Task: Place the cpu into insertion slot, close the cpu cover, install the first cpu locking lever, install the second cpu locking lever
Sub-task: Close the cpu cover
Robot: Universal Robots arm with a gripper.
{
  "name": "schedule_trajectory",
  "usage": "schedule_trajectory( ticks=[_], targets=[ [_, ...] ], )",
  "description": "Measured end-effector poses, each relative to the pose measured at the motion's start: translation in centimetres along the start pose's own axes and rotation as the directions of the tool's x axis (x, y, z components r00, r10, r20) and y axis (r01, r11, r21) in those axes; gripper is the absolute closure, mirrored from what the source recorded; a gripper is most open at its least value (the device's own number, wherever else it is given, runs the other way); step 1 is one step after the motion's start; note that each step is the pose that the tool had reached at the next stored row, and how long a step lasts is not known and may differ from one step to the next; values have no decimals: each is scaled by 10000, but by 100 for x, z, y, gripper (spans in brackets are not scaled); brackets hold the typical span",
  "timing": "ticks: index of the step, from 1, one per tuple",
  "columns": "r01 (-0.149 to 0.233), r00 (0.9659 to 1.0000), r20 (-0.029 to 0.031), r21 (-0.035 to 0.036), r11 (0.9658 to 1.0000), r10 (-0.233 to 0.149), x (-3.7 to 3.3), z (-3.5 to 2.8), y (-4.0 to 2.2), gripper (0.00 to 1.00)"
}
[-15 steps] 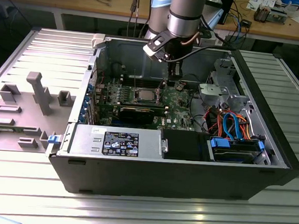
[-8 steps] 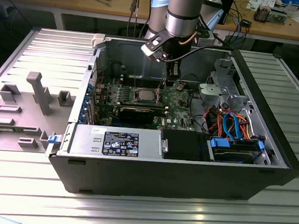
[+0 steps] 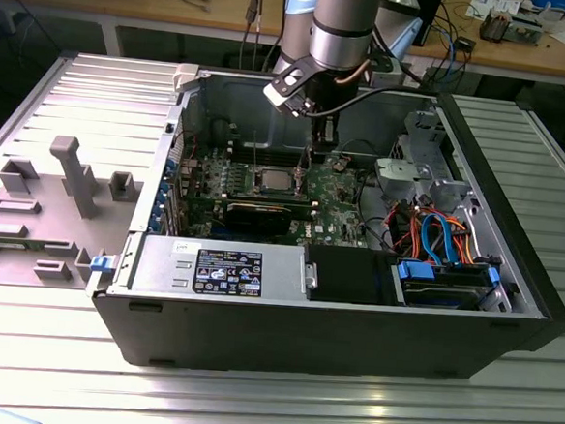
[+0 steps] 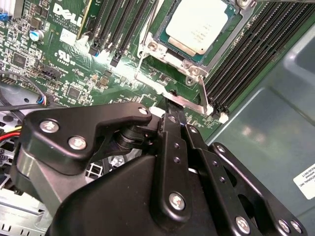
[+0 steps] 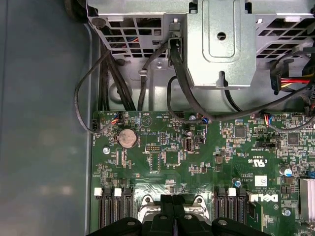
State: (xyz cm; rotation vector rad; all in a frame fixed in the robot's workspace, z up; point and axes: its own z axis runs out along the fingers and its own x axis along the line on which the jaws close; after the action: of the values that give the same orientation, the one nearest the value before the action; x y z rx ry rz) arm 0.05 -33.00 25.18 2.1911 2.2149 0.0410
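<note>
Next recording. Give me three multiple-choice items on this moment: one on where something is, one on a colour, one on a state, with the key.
1. Where is the cpu?
A. seated in the insertion slot
B. outside the computer case
C. balanced on the case's rim

2. What colour is the motherboard?
A. red
B. green
C. white

3. In what state is the computer case?
A. shut, with its side panel on
B. open, with its insides exposed
C. wrapped in plastic

Key:
1 A: the second wrist view shows its silver top lying flat inside the socket's metal rim.
2 B: both wrist views show a green board.
3 B: the exterior view looks straight in onto the motherboard.
</note>
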Motion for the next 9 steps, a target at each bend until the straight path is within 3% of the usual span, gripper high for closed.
schedule_trajectory(
  ticks=[9],
  targets=[
    [-1, 10000, 0, 1, 10000, 1, 1, -2, -45, 89]
  ],
)
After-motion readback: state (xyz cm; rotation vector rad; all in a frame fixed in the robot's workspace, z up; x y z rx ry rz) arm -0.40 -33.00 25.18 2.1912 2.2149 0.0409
